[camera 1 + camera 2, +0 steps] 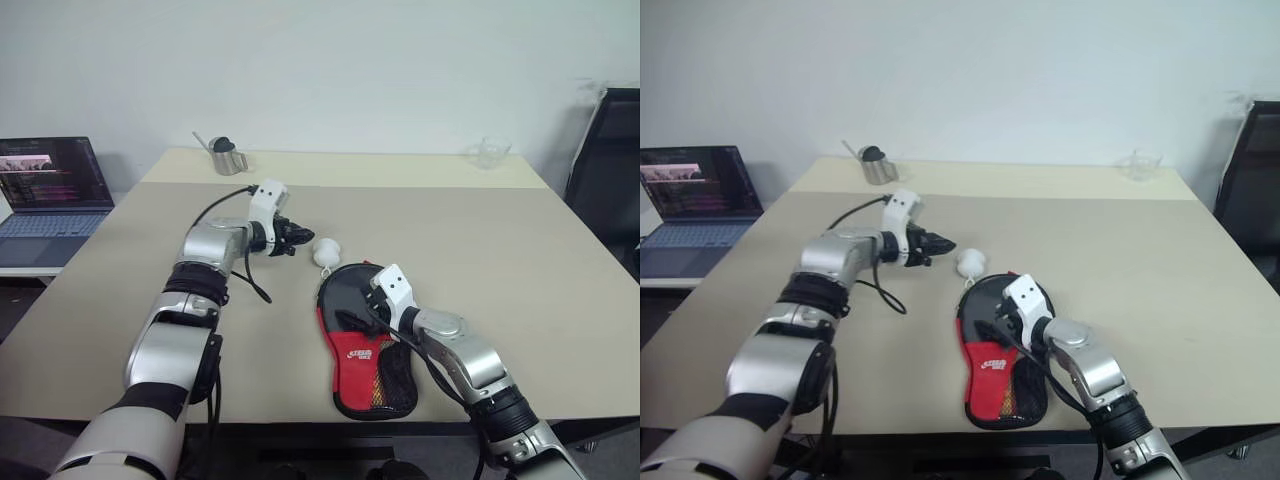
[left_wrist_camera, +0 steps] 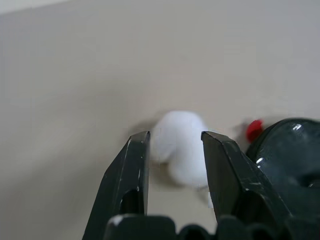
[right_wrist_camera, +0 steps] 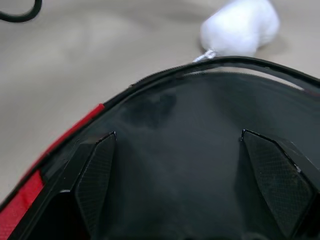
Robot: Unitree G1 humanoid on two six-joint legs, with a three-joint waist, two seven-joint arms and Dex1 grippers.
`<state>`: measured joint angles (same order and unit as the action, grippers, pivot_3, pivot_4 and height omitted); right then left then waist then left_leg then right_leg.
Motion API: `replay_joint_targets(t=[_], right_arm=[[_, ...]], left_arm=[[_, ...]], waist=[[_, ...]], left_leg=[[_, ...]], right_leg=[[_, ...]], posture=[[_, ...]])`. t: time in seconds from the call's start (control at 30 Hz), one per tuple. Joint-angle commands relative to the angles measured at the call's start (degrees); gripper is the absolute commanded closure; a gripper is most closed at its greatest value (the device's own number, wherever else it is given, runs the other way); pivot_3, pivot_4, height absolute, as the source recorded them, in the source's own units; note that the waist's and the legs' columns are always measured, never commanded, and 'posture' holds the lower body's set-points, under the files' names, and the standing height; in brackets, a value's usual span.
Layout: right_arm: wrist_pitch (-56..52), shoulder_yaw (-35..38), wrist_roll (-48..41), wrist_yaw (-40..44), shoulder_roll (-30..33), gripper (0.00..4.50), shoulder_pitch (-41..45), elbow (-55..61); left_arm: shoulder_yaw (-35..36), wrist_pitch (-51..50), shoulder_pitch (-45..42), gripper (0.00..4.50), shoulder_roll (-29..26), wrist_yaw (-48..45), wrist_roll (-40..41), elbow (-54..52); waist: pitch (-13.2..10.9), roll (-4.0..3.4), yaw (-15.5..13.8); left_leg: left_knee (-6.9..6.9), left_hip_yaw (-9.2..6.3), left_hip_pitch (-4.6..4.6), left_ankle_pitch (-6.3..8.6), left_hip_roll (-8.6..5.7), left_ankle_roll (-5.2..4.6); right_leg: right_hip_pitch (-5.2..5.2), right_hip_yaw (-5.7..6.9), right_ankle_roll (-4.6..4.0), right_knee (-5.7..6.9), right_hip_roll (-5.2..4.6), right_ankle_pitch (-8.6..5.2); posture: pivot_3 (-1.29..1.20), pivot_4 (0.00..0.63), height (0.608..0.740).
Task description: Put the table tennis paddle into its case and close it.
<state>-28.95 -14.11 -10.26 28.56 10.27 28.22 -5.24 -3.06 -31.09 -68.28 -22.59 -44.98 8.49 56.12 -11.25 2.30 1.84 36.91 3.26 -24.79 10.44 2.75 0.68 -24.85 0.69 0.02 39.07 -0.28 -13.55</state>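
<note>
paddle sits in case, unzipped; left gripper parted near pom-pom, right gripper wide, both empty

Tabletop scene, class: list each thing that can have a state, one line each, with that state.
case: flat on table, round end unzipped, black cover showing
pom-pom: on table, beside case's round end
left claw: partly open, empty, pointing at pom-pom
right claw: wide open, over case
laptop: lid up, screen lit

Blk/red case flat near table front edge, blk cover over round end, unzipped
</note>
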Motion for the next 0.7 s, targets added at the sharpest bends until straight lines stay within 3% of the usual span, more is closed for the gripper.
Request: replay_joint_targets(t=[0.03, 0.07, 0.17, 0.37, 0.7], right_arm=[[-1.71, 3.81, -0.86, -3.16, -2.20, 0.07, 0.88, -2.71], [-1.69, 4.09, -0.72, -3.14, -2.44, 0.07, 0.96, -2.87], [-2.53, 3.25, 0.06, -2.31, -2.07, 0.00, 0.12, -2.28], [-4.11, 3.69, -0.16, -3.30, -3.07, 0.00, -0.43, -1.63], [-5.46, 3.94, -0.33, -3.11, -4.04, 0.00, -0.72, -1.15]], left_arm=[[1.14, 2.83, -3.55, 2.72, 1.83, 1.03, -1.06, 5.15], [1.42, 3.24, -4.01, 2.72, 2.29, 1.12, -1.16, 6.19], [3.23, 3.73, -5.61, 2.14, 2.81, 0.58, -0.07, 6.86], [4.46, 3.79, -5.73, 0.03, 2.31, 4.56, -1.97, 9.10], [2.26, 5.02, -4.69, 0.03, 6.77, 9.64, -6.87, 14.10]], waist=[[0.00, 0.00, 0.09], [0.00, 0.00, 0.08], [0.00, 0.01, 0.09], [0.04, 0.04, 0.02], [0.15, 0.21, -0.03]], left_leg=[[0.00, -0.01, 0.01, 0.00, 0.04, 0.00], [-0.01, -0.01, 0.02, 0.00, 0.04, 0.00], [-0.01, 0.01, 0.01, 0.00, 0.05, 0.01], [-0.02, 0.03, 0.00, 0.00, 0.03, 0.02], [0.00, 0.02, 0.03, 0.00, 0.02, 0.02]], right_leg=[[0.01, -0.01, -0.04, 0.01, 0.04, 0.02], [0.00, -0.02, -0.08, 0.01, 0.08, 0.04], [-0.01, -0.03, -0.08, -0.01, 0.09, 0.05], [0.01, -0.04, -0.08, -0.05, 0.06, 0.05], [0.06, -0.01, -0.07, -0.05, 0.03, 0.05]], posture=[[0.00, 0.150, 0.740], [0.00, 0.150, 0.740], [0.00, 0.150, 0.740], [0.00, 0.150, 0.740], [0.00, 0.150, 0.740]])
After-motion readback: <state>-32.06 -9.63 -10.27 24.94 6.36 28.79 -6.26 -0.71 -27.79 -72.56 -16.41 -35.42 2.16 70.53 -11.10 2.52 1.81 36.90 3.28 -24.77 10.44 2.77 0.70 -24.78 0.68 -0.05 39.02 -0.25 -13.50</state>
